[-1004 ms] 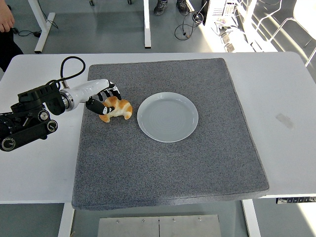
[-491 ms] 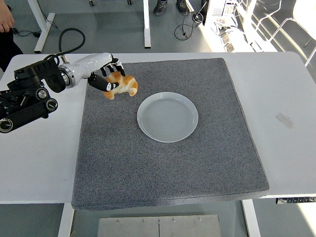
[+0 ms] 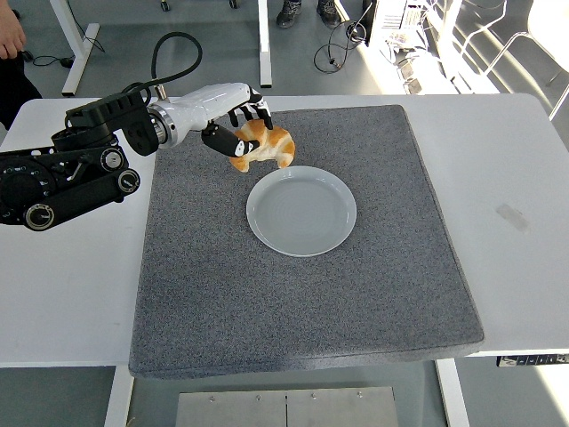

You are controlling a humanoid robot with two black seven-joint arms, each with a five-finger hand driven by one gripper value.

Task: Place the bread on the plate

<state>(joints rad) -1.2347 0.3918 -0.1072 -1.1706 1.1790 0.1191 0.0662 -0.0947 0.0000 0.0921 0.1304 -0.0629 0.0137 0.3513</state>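
**Bread held above mat, beside plate's far-left rim**

The left hand point(image 3: 238, 124) reaches in from the left edge on a black arm with a white forearm shell. Its dark fingers point(image 3: 251, 114) are curled around the bread point(image 3: 265, 148), a golden-brown croissant-shaped piece, gripping it at its left end. The bread is clear of the surface and appears just beyond the far-left rim of the plate point(image 3: 302, 210); whether it overlaps the rim cannot be told from this angle.

The plate, white and round, lies flat on the grey mat point(image 3: 302, 302) near its middle (nothing on it). The mat covers the central part of the white table point(image 3: 516, 178).

A small grey mark point(image 3: 513, 216) shows on the table right of the mat. A person's hand point(image 3: 11, 34) shows at the top-left corner.
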